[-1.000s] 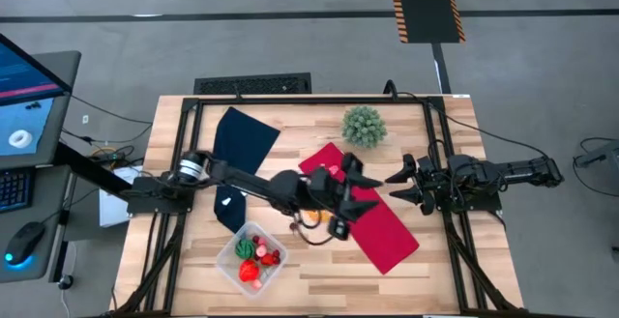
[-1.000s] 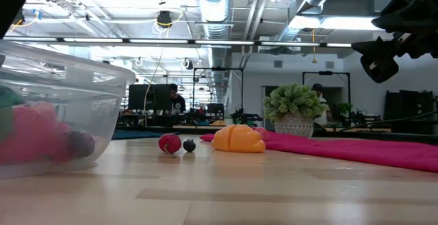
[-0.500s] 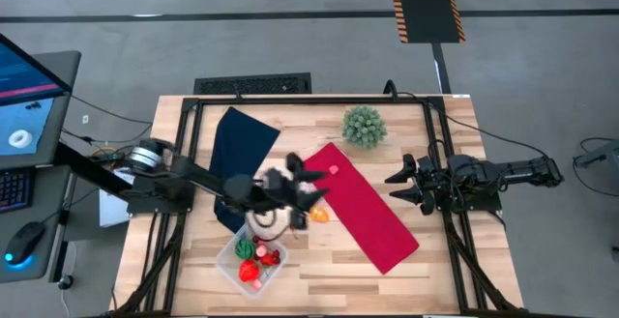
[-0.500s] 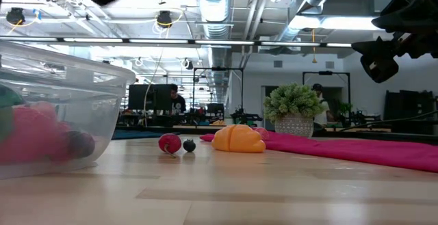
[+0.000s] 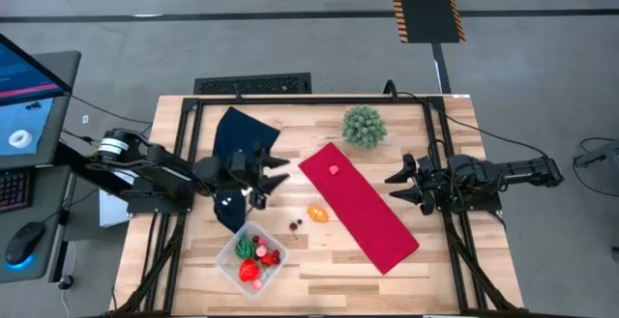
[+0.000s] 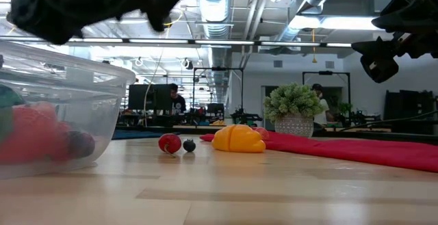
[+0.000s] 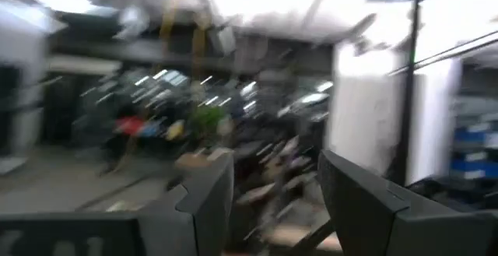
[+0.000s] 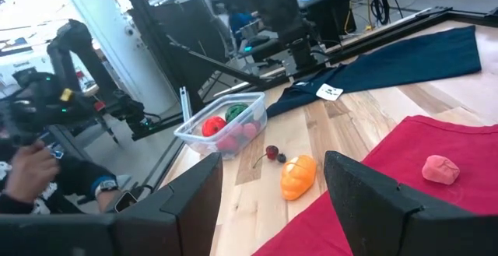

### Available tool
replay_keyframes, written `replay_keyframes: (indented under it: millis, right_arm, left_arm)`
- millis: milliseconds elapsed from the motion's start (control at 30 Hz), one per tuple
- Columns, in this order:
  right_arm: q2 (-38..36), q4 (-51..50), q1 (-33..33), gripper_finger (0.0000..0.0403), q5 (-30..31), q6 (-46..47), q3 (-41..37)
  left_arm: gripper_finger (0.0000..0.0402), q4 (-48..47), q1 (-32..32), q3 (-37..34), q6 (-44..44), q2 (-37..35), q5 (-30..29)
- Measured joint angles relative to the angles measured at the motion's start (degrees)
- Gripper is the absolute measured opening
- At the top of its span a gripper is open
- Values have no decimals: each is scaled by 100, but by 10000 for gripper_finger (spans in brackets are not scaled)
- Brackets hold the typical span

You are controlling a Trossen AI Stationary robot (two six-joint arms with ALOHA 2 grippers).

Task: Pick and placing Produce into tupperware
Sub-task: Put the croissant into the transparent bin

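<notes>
At the left of the desk (image 5: 319, 270), the left pincer (image 5: 274, 170) hangs above the dark blue cloth (image 5: 238, 142), its fingers apart and holding nothing; the left wrist view shows the two dark fingers (image 7: 204, 201) spread with only blurred room between them. Just in front of that cloth, near the desk's front edge, sits the clear tupperware (image 5: 251, 259), already holding several pieces of produce: a red strawberry-like piece (image 5: 250, 272), a green piece (image 5: 244, 248) and smaller red bits beside them. In the low view the tupperware wall (image 6: 82, 88) fills the left side, with red and dark shapes showing through it. To the right of the container, on bare wood, lie a small red cherry (image 5: 298, 222) and a dark berry (image 5: 293, 227) close together, and just beside them an orange pepper-like toy (image 5: 316, 213), which rests at the edge of the red cloth (image 5: 363, 207). A small pink piece (image 5: 334, 171) lies on that cloth near its far end. Behind the cloth stands the spiky green plant ball (image 5: 364, 126). At the right edge of the desk the right pincer (image 5: 399, 186) waits, raised, with its fingers (image 8: 191, 201) spread and empty, facing the red cloth.
</notes>
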Motion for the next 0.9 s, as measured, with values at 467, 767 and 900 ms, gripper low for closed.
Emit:
replay_keyframes:
  millis: [467,767,900]
  right_arm:
    - [0,-2,-2,249,0,0,0]
    - [0,-2,-1,249,0,1,0]
    - [1,-2,-2,249,0,2,0]
  left_arm:
    - [180,-46,31,-1997,898,-1827,-350]
    - [180,-1024,35,-2159,1452,-2124,-968]
    - [180,-1445,34,-2162,1541,-2150,-1450]
